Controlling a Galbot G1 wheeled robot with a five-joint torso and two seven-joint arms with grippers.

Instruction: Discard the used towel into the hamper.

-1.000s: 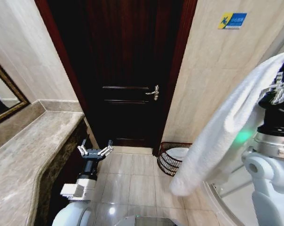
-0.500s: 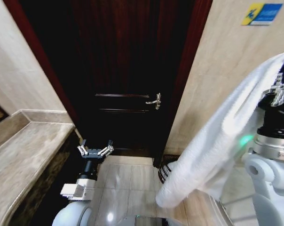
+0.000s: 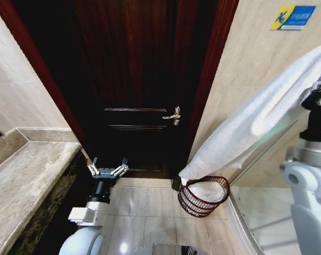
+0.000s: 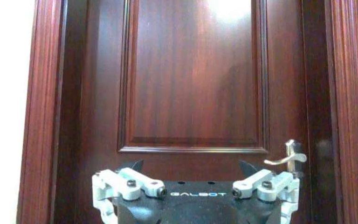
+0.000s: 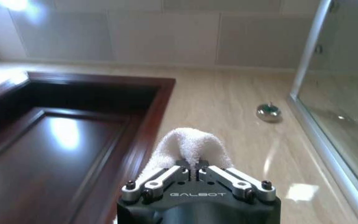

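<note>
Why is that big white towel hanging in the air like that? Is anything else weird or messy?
The towel hangs because the right gripper pinches one end up high, jaws shut; its bottom tip dangles at the hamper rim, by the door. The left gripper waits low, jaws open. Nothing looks spilled or broken.

We note a pale tiled floor [image 3: 150, 212], glossy, running up to a dark wooden door [image 3: 134, 79] at twelve o'clock. Directly on the floor, at about four o'clock from the door's foot, stands the hamper [image 3: 202, 196], upright, close to the wall, white cloth inside.
</note>
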